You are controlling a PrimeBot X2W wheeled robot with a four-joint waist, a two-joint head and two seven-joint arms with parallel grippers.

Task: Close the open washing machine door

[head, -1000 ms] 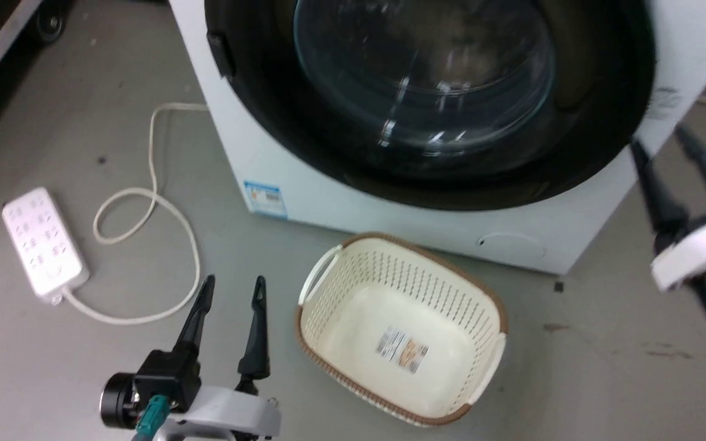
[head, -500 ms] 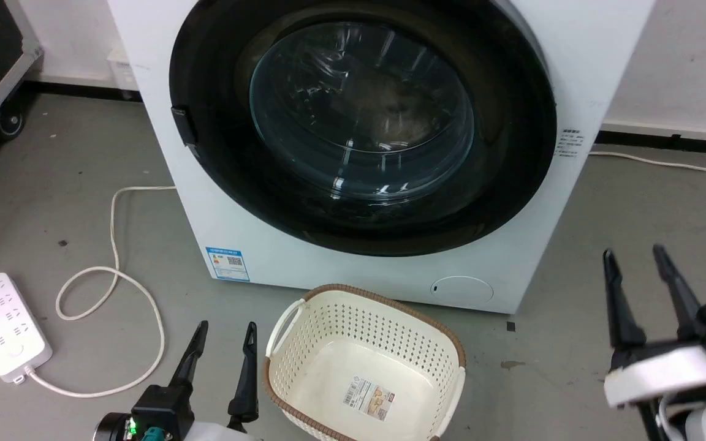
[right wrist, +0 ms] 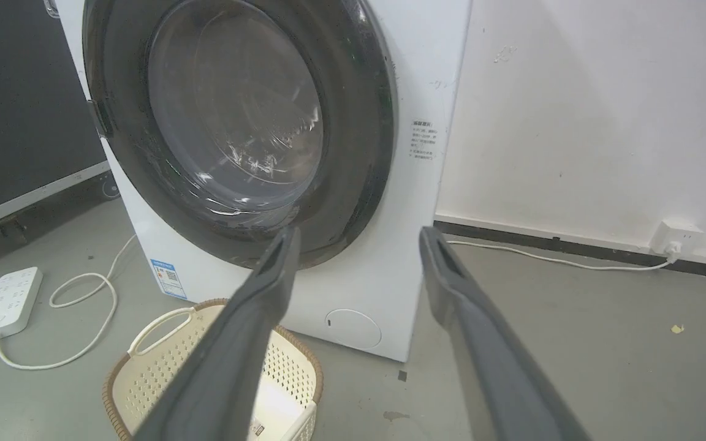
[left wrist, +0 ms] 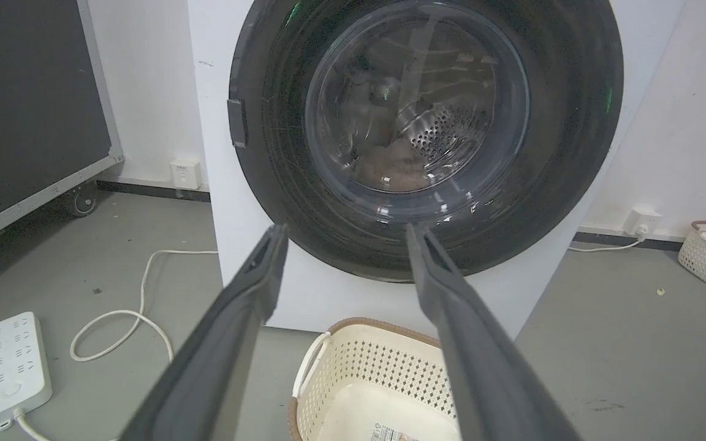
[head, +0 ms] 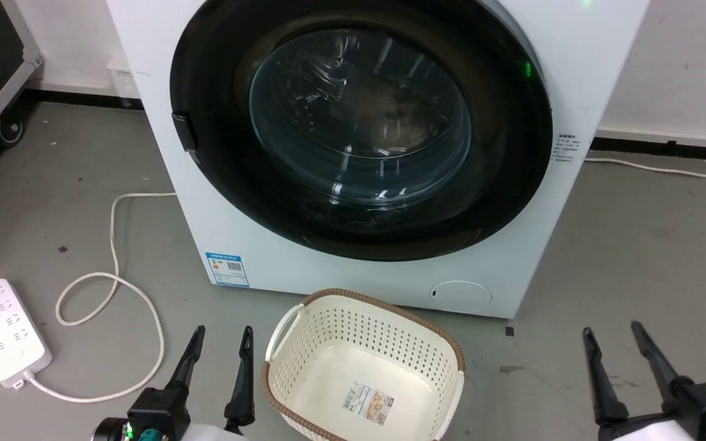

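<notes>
Washing machine door (head: 359, 122) lies flat in the front recess of the washing machine (head: 267, 257), and the black rim looks flush all round. Left gripper (head: 223, 334) and right gripper (head: 610, 331) hang low over the floor, clear of the door, fingers spread, nothing held. Cream basket (head: 353, 295) sits between them at the machine's base.

Colours here: white boxy washing machine (head: 328, 278), its big round door (head: 512, 159) glossy black around clear glass. Small blue label (head: 227, 269). Cream plastic basket (head: 359, 324) with a dotted hole pattern and brown woven rim. White power strip (head: 0, 331), off-white cord (head: 112, 239), plain grey floor (head: 635, 245).
</notes>
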